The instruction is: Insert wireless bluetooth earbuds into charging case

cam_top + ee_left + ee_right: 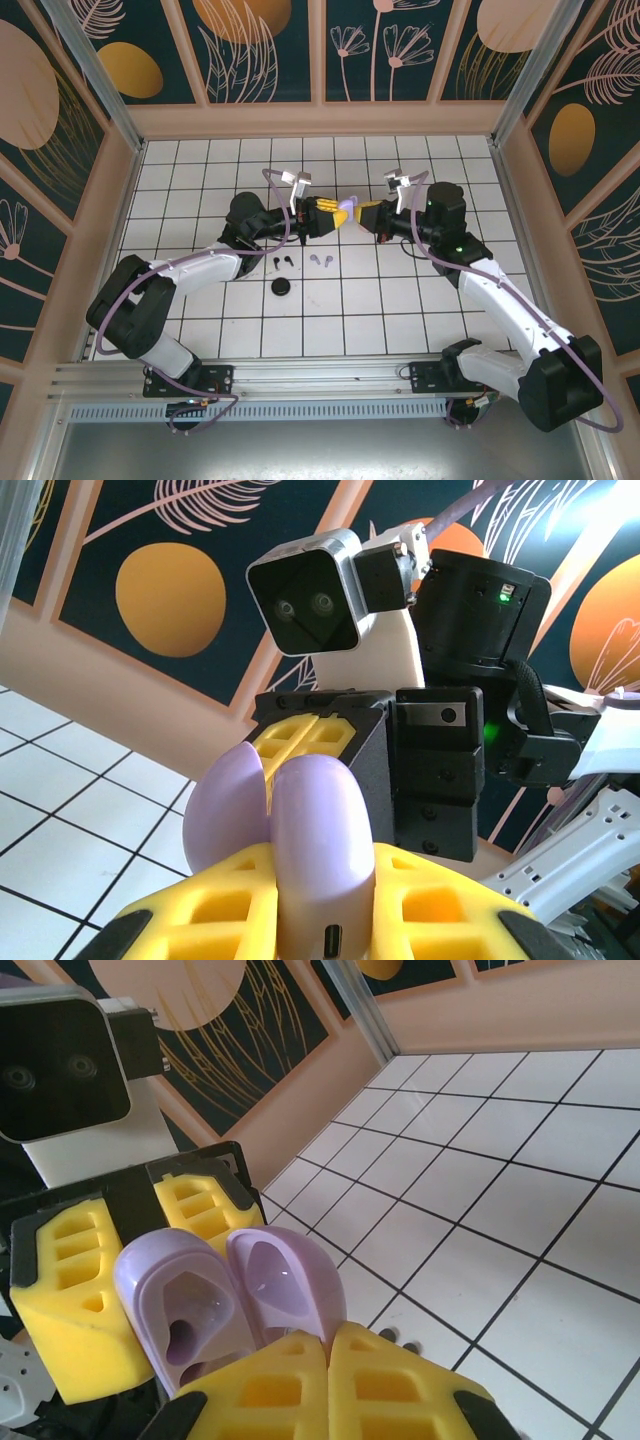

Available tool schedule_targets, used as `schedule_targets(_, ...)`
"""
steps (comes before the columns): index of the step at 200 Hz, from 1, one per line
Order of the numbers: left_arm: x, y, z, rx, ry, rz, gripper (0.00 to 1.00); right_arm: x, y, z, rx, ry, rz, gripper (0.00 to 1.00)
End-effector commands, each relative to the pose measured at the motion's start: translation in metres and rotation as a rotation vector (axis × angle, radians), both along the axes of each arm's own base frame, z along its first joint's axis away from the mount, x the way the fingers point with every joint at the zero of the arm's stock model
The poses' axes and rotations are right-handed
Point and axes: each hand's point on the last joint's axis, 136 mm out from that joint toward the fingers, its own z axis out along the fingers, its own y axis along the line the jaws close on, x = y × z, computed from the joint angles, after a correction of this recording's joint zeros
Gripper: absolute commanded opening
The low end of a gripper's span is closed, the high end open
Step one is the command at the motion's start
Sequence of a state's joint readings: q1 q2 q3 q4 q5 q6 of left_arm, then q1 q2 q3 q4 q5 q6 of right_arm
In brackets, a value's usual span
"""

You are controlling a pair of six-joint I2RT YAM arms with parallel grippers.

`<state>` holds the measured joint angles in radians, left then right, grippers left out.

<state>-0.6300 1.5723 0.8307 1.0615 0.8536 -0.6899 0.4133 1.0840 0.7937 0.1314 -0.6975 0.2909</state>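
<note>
The open lilac case [347, 207] is held above the table at the centre of the top view, its base clamped between the fingers of the left gripper [325, 214]. The pads of the right gripper [368, 213] are pressed together against the edge of the lid [285, 1280]; whether the lid is pinched cannot be told. Below and left of the case, two black earbuds [275, 263] and two lilac earbuds [313, 261] are laid on the tiles. A black case [282, 288] is seen lower still.
</note>
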Motion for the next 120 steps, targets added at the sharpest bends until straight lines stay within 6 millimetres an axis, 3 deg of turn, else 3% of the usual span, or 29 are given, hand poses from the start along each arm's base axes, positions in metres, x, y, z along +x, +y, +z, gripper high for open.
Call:
schedule_targets(1,-0.004,-0.003,0.010,-0.029,-0.028,-0.032,0.00,-0.001,0.010,0.024,0.020,-0.076,0.027,0.00)
schedule_targets(67,0.005,-0.002,0.007,-0.027,-0.016,0.020,0.00,0.001,0.008,0.024,0.012,-0.085,-0.035,0.00)
schedule_targets(120,0.018,0.005,0.008,-0.019,-0.020,0.132,0.30,0.007,-0.001,0.023,0.002,-0.085,-0.108,0.00)
